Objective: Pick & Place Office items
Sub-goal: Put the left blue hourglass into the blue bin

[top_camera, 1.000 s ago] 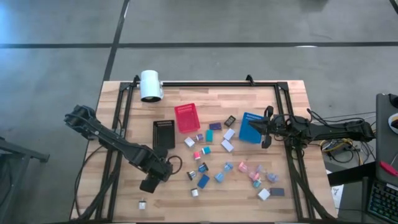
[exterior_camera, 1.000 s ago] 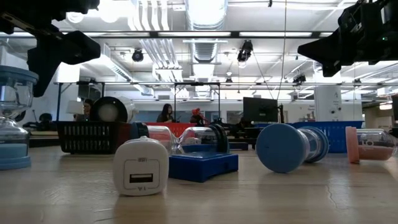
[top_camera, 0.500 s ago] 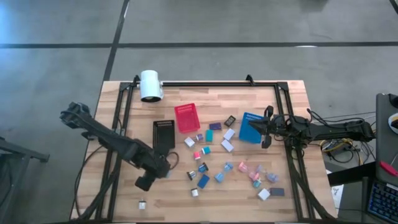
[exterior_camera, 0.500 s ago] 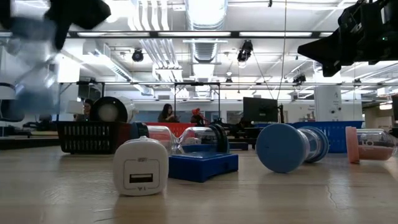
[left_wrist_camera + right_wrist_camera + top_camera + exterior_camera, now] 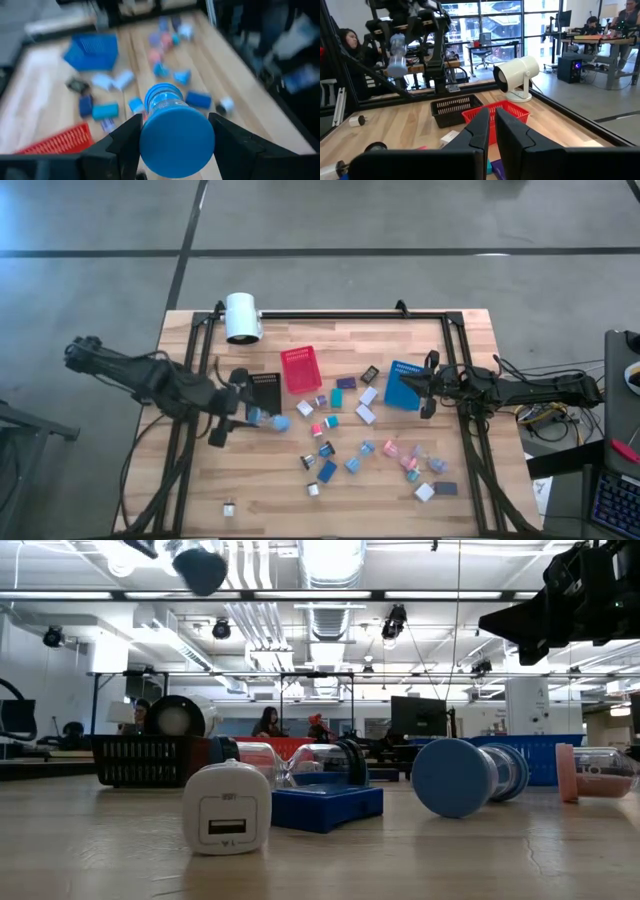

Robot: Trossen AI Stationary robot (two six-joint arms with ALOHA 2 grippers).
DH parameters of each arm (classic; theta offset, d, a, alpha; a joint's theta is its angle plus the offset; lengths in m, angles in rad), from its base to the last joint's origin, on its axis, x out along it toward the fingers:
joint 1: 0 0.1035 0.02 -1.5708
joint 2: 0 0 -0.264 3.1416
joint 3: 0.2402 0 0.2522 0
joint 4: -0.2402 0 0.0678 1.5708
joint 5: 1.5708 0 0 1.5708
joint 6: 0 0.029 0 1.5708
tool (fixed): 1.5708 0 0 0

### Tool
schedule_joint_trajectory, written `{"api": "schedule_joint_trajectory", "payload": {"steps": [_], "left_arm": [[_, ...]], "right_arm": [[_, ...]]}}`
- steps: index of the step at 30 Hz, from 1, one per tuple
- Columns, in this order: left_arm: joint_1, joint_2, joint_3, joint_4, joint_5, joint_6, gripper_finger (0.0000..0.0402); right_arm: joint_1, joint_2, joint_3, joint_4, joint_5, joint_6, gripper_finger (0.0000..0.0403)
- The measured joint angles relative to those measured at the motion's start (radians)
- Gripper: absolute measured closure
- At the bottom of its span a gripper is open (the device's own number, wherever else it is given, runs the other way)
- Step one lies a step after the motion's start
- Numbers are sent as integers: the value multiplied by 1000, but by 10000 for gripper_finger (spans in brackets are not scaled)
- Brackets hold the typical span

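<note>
My left gripper point(image 5: 238, 410) is shut on a clear hourglass-shaped timer with blue end caps point(image 5: 268, 419), high above the table's left half; the low view shows one cap point(image 5: 200, 565) at the top. Many small office items point(image 5: 352, 442) in white, pink, blue and teal lie on the wood at the middle, and one white piece point(image 5: 228, 506) rests near the front left. My right gripper point(image 5: 428, 392) hangs shut and level above the blue bin point(image 5: 403, 385). My left gripper pinches the timer's near end cap point(image 5: 175, 137) between its two fingers point(image 5: 127, 142), one on each side. The timer lies along the fingers and sticks out past them toward the table's right side point(image 5: 281, 422). It slants slightly down, lifted clear of the table.
A red bin point(image 5: 300, 368) and a black bin point(image 5: 263, 395) stand at the middle left, just beyond the held timer. A big white cylinder point(image 5: 241, 317) stands at the far edge. A black frame point(image 5: 330, 313) runs round the table. Bare wood lies at the front left.
My left gripper has risen from the front left of the table and moved toward the far edge, tipping from pointing down to nearly level. The timer, which stood upright on the wood, has gone up with it, lifted clear and tipped onto its side.
</note>
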Motion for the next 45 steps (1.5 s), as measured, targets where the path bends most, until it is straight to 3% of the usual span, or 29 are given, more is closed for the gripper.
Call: {"api": "schedule_joint_trajectory", "payload": {"steps": [10,14,18,24,30,39,45], "left_arm": [[147,-215,-324,455,-21,23,200],[212,-240,-456,670,-17,-44,200],[285,-229,-546,796,66,-87,200],[348,-192,-556,889,141,-106,200],[350,-130,-548,949,198,-105,200],[352,62,-548,1153,245,-131,200],[355,224,-464,1214,259,-121,200]], "right_arm": [[0,0,-1,9,0,-24,374],[0,1,-1,26,0,-27,374],[0,1,-1,34,0,-22,374],[0,17,-1,50,73,-20,370],[0,45,-1,56,107,-26,341],[0,91,0,126,106,-99,244],[0,140,0,244,104,-201,173]]}}
